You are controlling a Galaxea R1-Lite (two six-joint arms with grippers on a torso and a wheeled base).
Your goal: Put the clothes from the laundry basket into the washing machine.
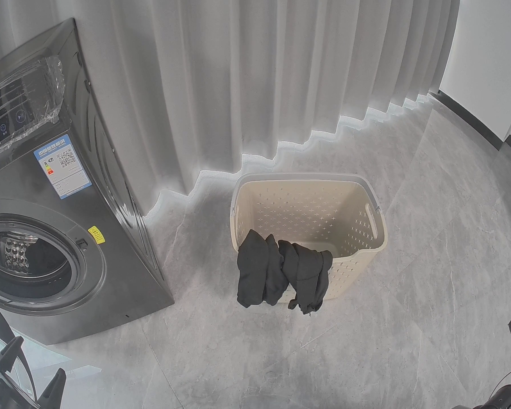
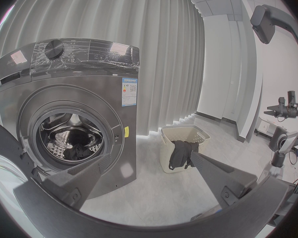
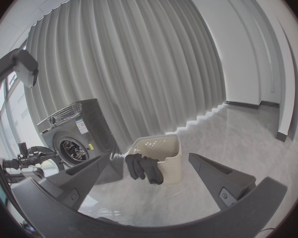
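A beige laundry basket [image 1: 346, 200] stands on the floor by the curtain, with dark clothes [image 1: 281, 271] draped over its near rim and hanging outside. The grey washing machine [image 1: 68, 211] stands to the left with its round door open; a dark garment [image 2: 76, 151] lies inside the drum. My left gripper [image 2: 149, 159] is open and empty, held low in front of the machine. My right gripper [image 3: 149, 161] is open and empty, well back from the basket [image 3: 162, 152] and the clothes [image 3: 144, 167].
A long white curtain [image 1: 255, 63] hangs behind basket and machine. The open machine door [image 2: 3, 156] juts out beside the left gripper. Grey tiled floor [image 1: 426, 291] spreads wide to the right, up to a white wall with a dark skirting.
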